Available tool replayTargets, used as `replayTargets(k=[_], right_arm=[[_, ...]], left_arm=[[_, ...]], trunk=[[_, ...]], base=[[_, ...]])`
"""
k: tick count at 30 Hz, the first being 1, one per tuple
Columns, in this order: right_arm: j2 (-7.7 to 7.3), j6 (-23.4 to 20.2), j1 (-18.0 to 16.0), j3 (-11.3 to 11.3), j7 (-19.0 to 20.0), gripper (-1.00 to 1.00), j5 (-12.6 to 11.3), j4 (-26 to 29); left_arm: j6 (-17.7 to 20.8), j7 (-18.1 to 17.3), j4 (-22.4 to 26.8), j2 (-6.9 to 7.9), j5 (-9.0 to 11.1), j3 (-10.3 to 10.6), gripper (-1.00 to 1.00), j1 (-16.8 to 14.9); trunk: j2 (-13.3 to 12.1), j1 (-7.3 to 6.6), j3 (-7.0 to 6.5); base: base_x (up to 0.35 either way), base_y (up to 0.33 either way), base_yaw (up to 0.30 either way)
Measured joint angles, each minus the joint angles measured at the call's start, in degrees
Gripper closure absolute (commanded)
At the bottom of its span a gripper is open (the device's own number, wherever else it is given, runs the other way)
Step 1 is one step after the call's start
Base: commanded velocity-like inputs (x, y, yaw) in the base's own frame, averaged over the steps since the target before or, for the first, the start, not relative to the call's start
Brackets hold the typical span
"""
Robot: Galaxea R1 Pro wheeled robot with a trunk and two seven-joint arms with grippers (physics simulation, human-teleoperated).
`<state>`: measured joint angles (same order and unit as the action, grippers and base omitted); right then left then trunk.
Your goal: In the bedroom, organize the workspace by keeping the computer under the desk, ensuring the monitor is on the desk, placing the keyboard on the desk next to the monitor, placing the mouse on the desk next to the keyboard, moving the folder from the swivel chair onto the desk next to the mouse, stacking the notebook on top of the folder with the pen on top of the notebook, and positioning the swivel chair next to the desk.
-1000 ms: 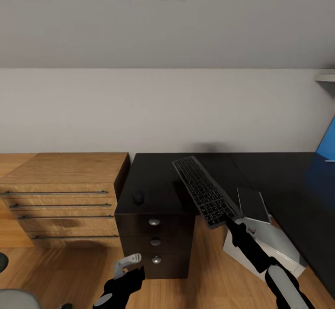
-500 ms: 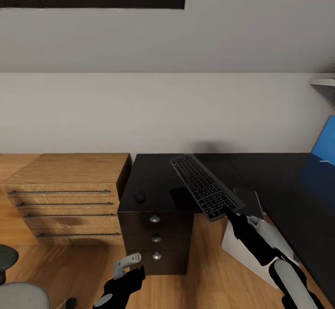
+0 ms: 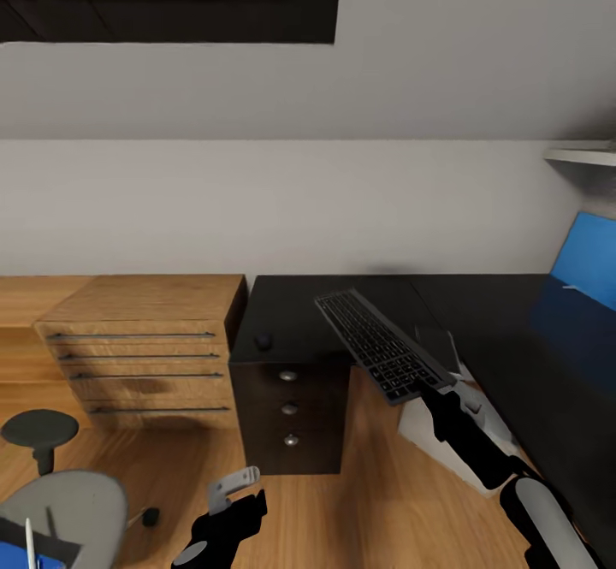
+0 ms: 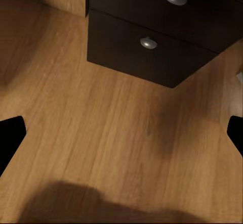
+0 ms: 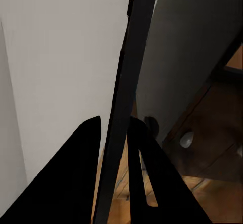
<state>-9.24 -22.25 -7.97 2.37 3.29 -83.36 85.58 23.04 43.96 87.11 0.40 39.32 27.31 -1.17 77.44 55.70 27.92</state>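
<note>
My right gripper [image 3: 428, 388] is shut on the near end of the slim black keyboard [image 3: 376, 345], which hangs tilted above the black desk [image 3: 505, 329] and the light grey computer [image 3: 428, 432]. The right wrist view has the keyboard [image 5: 126, 92] edge-on between the fingers [image 5: 86, 173]. A small dark mouse [image 3: 263, 340] lies on the black top over the dark drawers. At the lower left stands the grey swivel chair [image 3: 77, 500], carrying the blue folder [image 3: 13, 556] and the whitish pen [image 3: 29, 539]. My left gripper [image 3: 233, 485] hangs open over the wood floor [image 4: 121, 133].
A light wooden drawer unit [image 3: 145, 338] stands left of the dark three-drawer pedestal [image 3: 289, 406]. A rounded dark armrest [image 3: 38, 428] stands on the chair. A blue panel [image 3: 590, 261] leans at the far right under a shelf [image 3: 582, 157].
The whole view has shifted and pulled back, bringing more of the swivel chair, its armrest and the folder into sight at lower left. My right gripper still holds the keyboard; the left arm looks unchanged.
</note>
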Motion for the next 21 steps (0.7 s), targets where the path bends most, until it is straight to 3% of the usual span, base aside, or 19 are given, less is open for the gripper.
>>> replayTargets(k=[11, 21], right_arm=[[-0.09, 0.22, 0.00, 0.97, -0.28, 1.00, -0.42, -0.65], [-0.09, 0.35, 0.01, 1.14, -0.29, 1.00, -0.51, -0.80]], left_arm=[[-0.09, -0.17, 0.00, 0.00, 0.17, 0.00, -1.00, 0.01], [-0.09, -0.20, -0.01, 0.00, 0.14, 0.03, -1.00, 0.00]], trunk=[[-4.41, -2.42, -1.98], [-8.43, -4.61, -3.77]], base=[[-0.340, 0.000, -0.006], [-0.340, -0.049, -0.224]])
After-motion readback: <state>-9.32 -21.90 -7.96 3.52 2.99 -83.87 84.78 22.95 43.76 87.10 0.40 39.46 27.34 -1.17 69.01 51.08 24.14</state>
